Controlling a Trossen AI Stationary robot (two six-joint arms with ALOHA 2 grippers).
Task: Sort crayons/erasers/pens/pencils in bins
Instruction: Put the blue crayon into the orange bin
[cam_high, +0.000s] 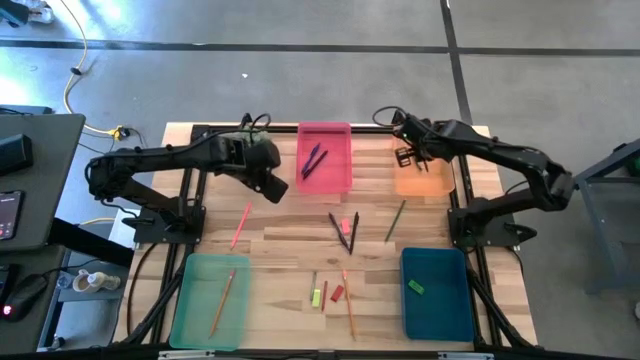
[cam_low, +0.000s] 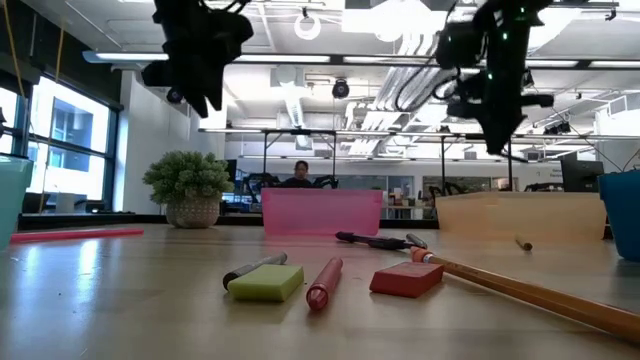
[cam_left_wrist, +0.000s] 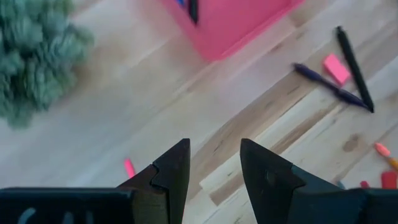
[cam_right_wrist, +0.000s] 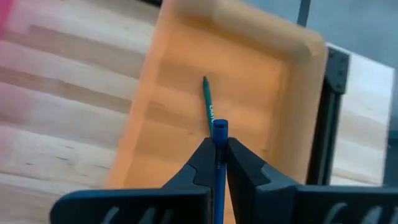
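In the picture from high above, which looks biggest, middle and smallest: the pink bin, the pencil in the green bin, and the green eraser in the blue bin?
1. The pink bin, clearly the biggest.
2. The pencil lying in the green bin, long but very thin.
3. The green eraser in the blue bin, a tiny block.

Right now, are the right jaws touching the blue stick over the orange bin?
Touching. The right wrist view shows the right gripper closed on the blue stick, both jaws pressed against its shaft, above the orange bin.
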